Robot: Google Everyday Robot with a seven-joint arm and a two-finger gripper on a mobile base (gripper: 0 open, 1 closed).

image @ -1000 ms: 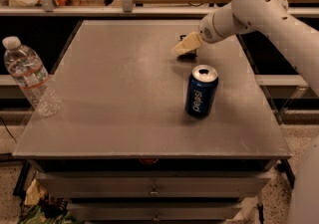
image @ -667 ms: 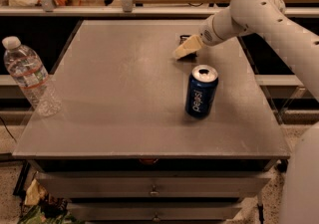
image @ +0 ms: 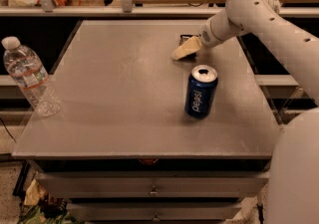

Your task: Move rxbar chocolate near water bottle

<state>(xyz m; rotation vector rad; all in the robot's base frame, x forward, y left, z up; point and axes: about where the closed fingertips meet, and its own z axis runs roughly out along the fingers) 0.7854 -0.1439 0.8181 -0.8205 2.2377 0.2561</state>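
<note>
The water bottle [image: 27, 76] stands upright at the table's left edge; it is clear and ribbed, with a white cap and a white-and-red label. My gripper [image: 183, 49] is low over the far right part of the table, behind the Pepsi can. A small dark flat piece, the rxbar chocolate [image: 186, 37], shows just behind the gripper and is mostly hidden by it. I cannot tell whether the gripper touches it. The bar is far from the bottle, across the table.
A blue Pepsi can [image: 201, 91] stands upright right of centre, just in front of the gripper. The grey table [image: 114, 98] has drawers below its front edge. Shelving and a rail run behind the table. My white arm [image: 259, 16] reaches in from the right.
The gripper has moved down slightly over the same spot. A dark edge of the bar now shows behind it. The bottle and the can have not moved.
</note>
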